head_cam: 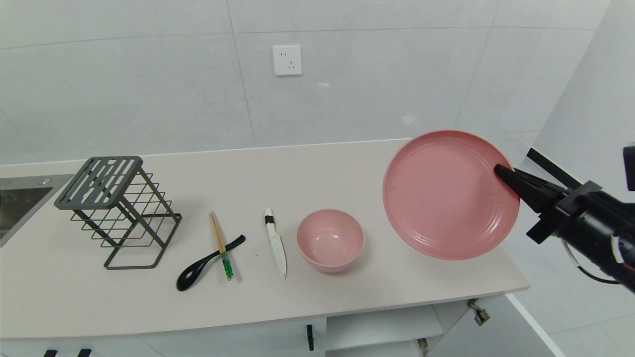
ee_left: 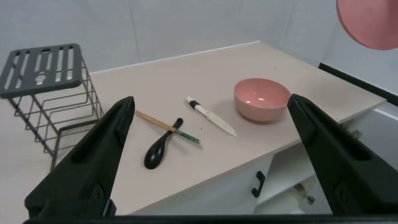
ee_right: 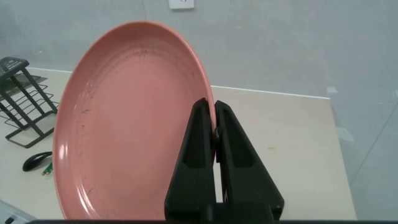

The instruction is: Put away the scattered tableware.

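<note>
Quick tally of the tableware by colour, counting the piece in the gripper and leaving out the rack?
Pink: 2, plate and bowl
Black: 1, spoon
White: 1, knife
Wood: 1, chopsticks, one pair
Total: 5

Counter (head_cam: 347, 163) row, left to right — rack (head_cam: 116, 213), spoon (head_cam: 206, 263) crossing chopsticks (head_cam: 221, 245), knife (head_cam: 276, 243), bowl (head_cam: 330, 240); plate (head_cam: 449, 193) aloft right.

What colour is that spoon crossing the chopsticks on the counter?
The spoon is glossy black all over; the head view shows it best.

No lettering, number or sign is legible on the plate (head_cam: 446, 193), bowl (head_cam: 330, 240), knife (head_cam: 276, 244) or rack (head_cam: 99, 182).
</note>
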You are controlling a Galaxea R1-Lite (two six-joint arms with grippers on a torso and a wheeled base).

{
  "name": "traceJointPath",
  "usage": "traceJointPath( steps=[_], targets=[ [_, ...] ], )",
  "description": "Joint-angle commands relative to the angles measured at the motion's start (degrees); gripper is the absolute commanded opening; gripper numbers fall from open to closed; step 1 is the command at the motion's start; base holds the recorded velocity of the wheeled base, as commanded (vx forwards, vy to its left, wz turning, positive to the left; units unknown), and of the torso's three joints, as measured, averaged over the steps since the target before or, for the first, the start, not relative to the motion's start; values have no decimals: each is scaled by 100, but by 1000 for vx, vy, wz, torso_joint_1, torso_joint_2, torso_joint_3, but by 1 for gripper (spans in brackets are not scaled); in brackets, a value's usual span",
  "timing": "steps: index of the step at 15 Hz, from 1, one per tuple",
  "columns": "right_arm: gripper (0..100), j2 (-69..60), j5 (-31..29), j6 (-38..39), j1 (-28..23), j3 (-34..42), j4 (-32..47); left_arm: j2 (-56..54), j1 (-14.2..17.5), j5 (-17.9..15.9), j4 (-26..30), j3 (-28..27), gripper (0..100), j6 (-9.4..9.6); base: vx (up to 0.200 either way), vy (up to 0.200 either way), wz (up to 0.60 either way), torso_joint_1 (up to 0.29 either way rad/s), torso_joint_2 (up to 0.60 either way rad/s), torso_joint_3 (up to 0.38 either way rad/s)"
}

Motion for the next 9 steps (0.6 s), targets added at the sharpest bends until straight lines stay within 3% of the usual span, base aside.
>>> traceJointPath(
  steps=[1,4,6,9],
  targets=[
    [0,-44,0,-12,-14,32,-7,1853,-312,-32,-696,-344,100,-4,0,0,0,0,0,0],
    [0,-88,0,6,-50,-3,-7,2960,-356,-331,-1575,-423,100,-4,0,0,0,0,0,0],
    [0,-115,0,6,-76,23,-16,3742,-365,-796,-1671,-634,100,14,0,0,0,0,0,0],
    [0,-185,0,-12,-181,14,-7,4384,-602,-911,-1671,-977,100,-74,0,0,0,0,0,0]
  ],
)
